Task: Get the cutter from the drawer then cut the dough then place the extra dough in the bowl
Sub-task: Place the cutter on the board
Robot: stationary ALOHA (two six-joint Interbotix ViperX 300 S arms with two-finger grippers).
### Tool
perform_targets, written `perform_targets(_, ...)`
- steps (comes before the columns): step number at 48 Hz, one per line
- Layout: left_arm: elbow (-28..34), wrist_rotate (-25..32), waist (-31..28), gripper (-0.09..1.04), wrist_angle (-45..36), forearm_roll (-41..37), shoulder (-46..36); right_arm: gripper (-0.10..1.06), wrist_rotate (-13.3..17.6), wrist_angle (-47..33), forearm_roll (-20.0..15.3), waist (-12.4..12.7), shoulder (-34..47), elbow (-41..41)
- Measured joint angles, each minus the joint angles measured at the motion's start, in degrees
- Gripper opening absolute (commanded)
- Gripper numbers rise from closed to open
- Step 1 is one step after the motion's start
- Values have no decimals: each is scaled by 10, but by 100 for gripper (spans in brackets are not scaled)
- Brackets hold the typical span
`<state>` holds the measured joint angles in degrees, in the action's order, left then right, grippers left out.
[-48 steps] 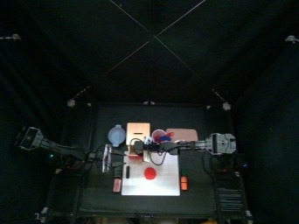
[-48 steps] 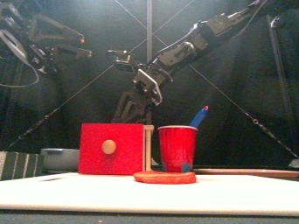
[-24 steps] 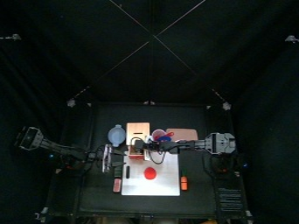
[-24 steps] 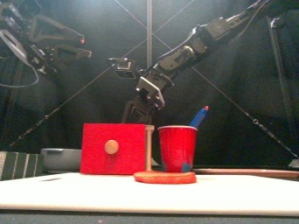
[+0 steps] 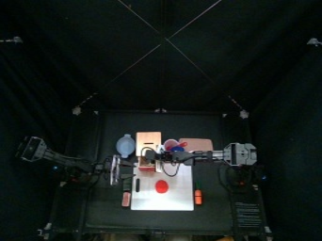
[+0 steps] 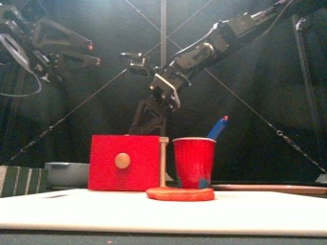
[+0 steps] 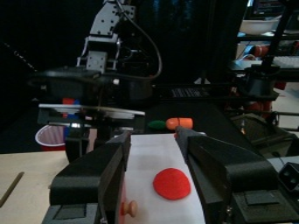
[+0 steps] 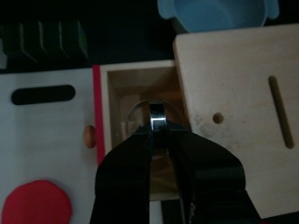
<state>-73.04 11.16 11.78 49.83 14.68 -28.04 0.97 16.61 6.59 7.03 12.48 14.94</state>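
Right arm comes in high from the right and bends down past the middle, so the right gripper hangs pointing down, just over the box's open drawer. Left arm is parked up on the left side. The left gripper has its jaws wide apart with nothing between them, aimed along the board.

Everything sits on the black table. The cutting board is flat, white and smooth-looking, at the front. Behind it is the box, pale plain wood with a flat top. Its drawer is pulled out toward the board, with a matte red front and a small round knob.

The bowl is blue-grey and rounded, right beside the box on the left. A dark ribbed sushi roll lies near it, just off the board edge. The cup is red plastic, slightly tapered, standing upright right of the box with a blue knife sticking out of it.

The dough is a flat red disc lying whole on the board, in front of the cup.

Smallest is the cutter, a thin shiny metal ring seen edge-on. It's out of the drawer, pinched between the right gripper's jaws and hanging over the open drawer.
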Motion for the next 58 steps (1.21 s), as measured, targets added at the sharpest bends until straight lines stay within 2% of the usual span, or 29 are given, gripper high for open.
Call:
perform_targets(13, 0, 0, -2, 83, 0, 4, 0, 50, -1, 0, 25, -6, -43, 1)
perform_targets(23, -2, 0, -10, 83, 0, 5, 0, 50, 0, 1, 39, -7, -109, 28)
perform_targets(35, -3, 0, -18, 83, 0, 8, 0, 50, 2, 0, 40, -13, -221, 138)
perform_targets(41, -3, 3, -22, 83, -1, 11, 3, 50, 1, 1, 36, -27, -274, 227)
perform_targets(46, -1, 3, -29, 83, -1, 11, 6, 50, 4, -4, 27, -50, -308, 296)
perform_targets(52, 4, 4, -40, 83, -1, 11, 10, 50, 4, -21, 4, -73, -321, 350)
perform_targets(58, 12, 4, -52, 83, 0, 6, 13, 51, 4, -36, -14, -76, -320, 385)
